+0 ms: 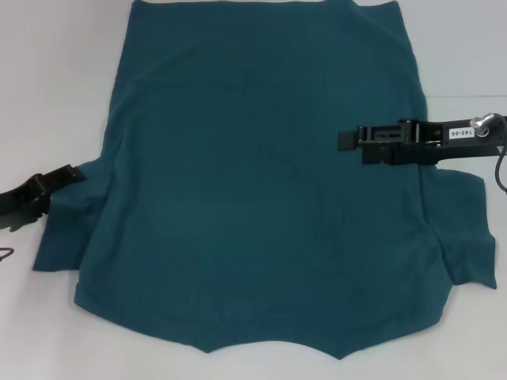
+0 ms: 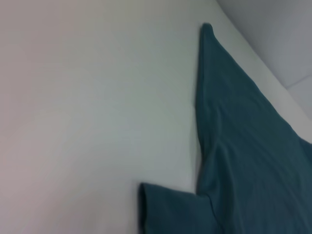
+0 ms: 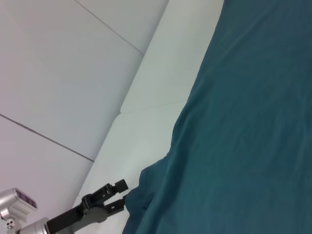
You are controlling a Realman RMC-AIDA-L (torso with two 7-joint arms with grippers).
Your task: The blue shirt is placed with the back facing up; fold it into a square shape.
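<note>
Head view: blue shirt (image 1: pixel 261 174) spread flat on the white bench (image 1: pixel 55 79), collar edge nearest the robot, both sleeves out to the sides. Right claw (image 1: pixel 342 139) hovers over the shirt's right half, pointing toward its middle; it's released. Left claw (image 1: pixel 73 174) sits at the tip of the shirt's left sleeve, touching or just beside the fabric; the right wrist view shows its fingers (image 3: pixel 121 185) parted, released, right at the sleeve edge. Left wrist view shows only shirt and bench.

Overhead head view; perhaps oblique wrists.
</note>
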